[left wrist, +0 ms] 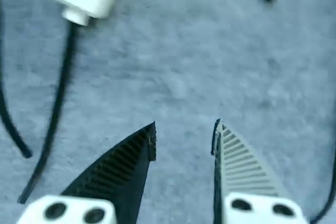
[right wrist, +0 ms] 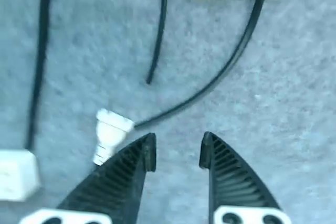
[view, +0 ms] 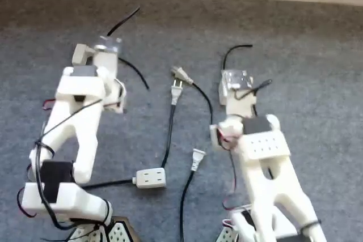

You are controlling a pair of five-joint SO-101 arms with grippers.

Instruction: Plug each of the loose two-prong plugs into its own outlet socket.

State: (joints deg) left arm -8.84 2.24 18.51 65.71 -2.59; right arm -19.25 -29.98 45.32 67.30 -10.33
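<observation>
Left hand point(left wrist: 184, 140): I see it open, fingers spread apart.
Right hand point(right wrist: 177, 150): open, white plug point(right wrist: 111, 129) just beside it.
Outlet socket point(view: 151, 178): 7 o'clock on carpet point(view: 306, 55).

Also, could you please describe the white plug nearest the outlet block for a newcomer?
On the grey carpet, find the white outlet block between the two arms. Just to its side lies a small white plug, its black cord trailing toward the arms' bases. Unlike the two plugs farther out, which lie together, it lies alone.
</observation>
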